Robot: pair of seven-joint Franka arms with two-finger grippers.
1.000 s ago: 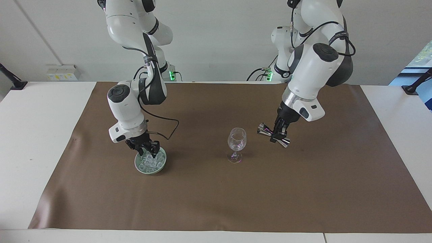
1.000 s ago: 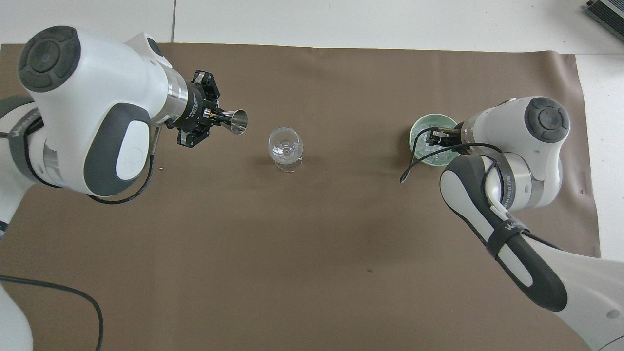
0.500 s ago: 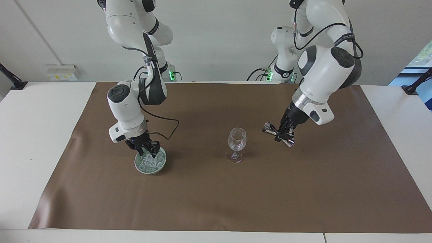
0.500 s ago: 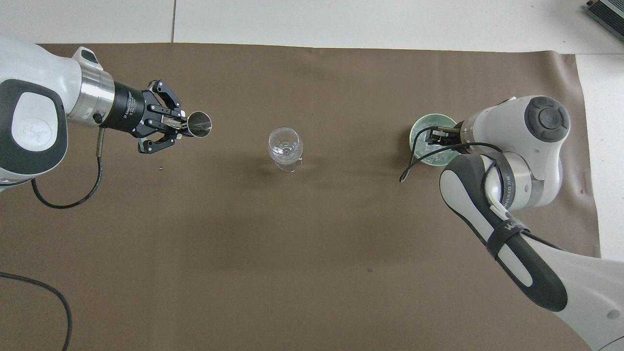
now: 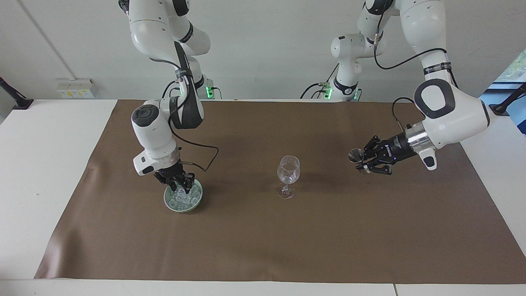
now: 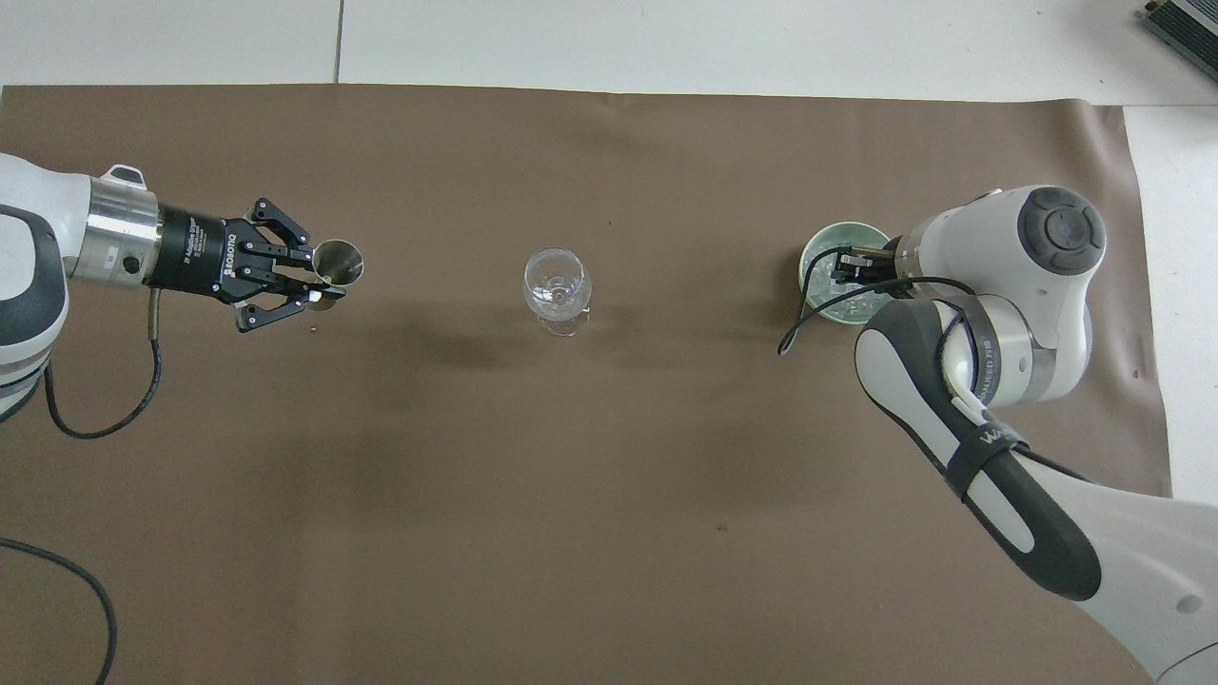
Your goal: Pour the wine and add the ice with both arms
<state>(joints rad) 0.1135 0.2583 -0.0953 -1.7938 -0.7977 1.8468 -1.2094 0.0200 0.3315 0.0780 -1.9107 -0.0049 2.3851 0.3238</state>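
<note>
Hidden: the right gripper [image 5: 177, 185] hangs low over the pale green bowl [image 5: 169, 204] at lower left of the facing view and covers part of the ice [image 5: 183, 198]; in the overhead view the right arm's wrist hides much of that bowl [image 6: 816, 245].
Right gripper state: its fingers reach down among the ice chunks, about half open, but whether they are closing cannot be told.
Ice: a heap of small clear chunks lying in the bowl, toward the right arm's end of the table.
Left gripper: the left gripper [image 5: 363, 159] at centre right of the facing view is clamped on a steel jigger [image 5: 355, 155], held roughly upright above the brown mat; in the overhead view the gripper [image 6: 303, 283] sits at left of centre and the jigger's [image 6: 338, 263] open mouth faces the camera.
Hard to make out: the jigger's lower cup is lost among the black fingers.
Wine glass: the clear stemmed wine glass [image 5: 288, 176] stands upright at mid-frame, well apart from both the bowl and the jigger; its contents cannot be read.
Cut off: both arms' upper links leave the top of the facing view.
Open room: the brown mat [image 5: 263, 246] lies bare across the lower half of the facing view, and white table [image 5: 37, 172] borders it at both ends.
</note>
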